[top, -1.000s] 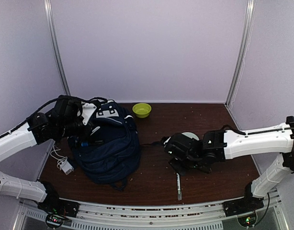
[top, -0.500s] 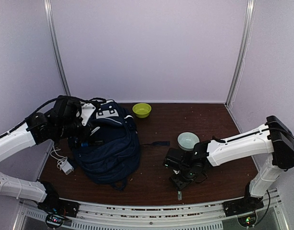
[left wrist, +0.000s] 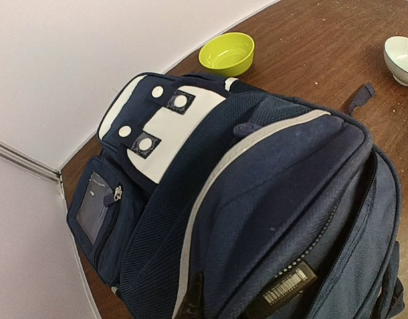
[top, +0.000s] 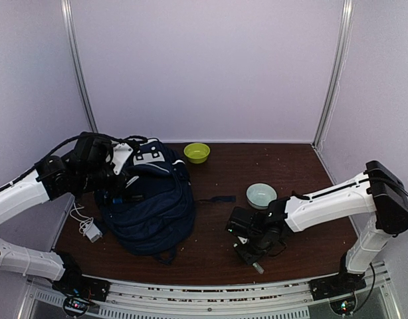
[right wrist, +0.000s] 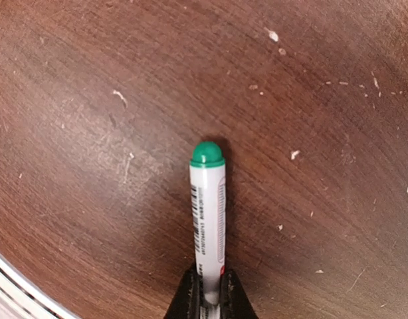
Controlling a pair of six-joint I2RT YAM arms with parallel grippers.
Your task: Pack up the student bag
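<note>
1. Right pincer (right wrist: pixel 207 297), right of the student bag (top: pixel 151 206) by the desk's (top: pixel 304 166) front edge, is clamped on a green-ended marker (right wrist: pixel 208 212) around its middle; lift it level before swinging over.
2. Its arm lies low, forearm stretched toward the bag.
3. Left pincer (top: pixel 119 181), closed, seems to pinch the bag's top; hold that mouth wide.
</note>
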